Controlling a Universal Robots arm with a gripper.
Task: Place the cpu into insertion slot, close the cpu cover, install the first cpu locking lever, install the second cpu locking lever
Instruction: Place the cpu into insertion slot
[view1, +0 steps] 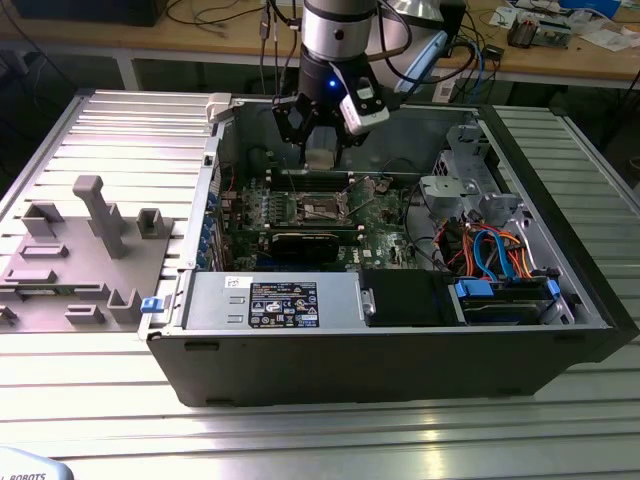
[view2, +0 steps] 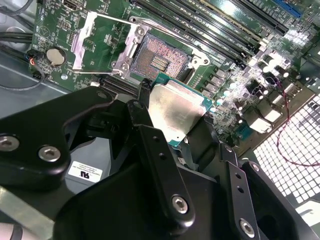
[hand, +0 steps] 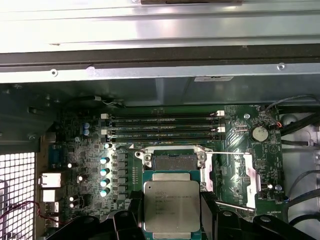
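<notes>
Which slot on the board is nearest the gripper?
The square insertion slot, open and empty, just past the cpu that the gripper holds; the long memory slots lie beyond it.

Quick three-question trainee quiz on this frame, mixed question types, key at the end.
1. True or false: the gripper holds the cpu clear of the insertion slot.
2. The cpu cover is: A) swung open beside the slot; B) closed over the slot; C) in the gripper.
3. Fill in: the slot's centre is ____ of any chip.
Key: 1 true; 2 A; 3 empty.
</notes>
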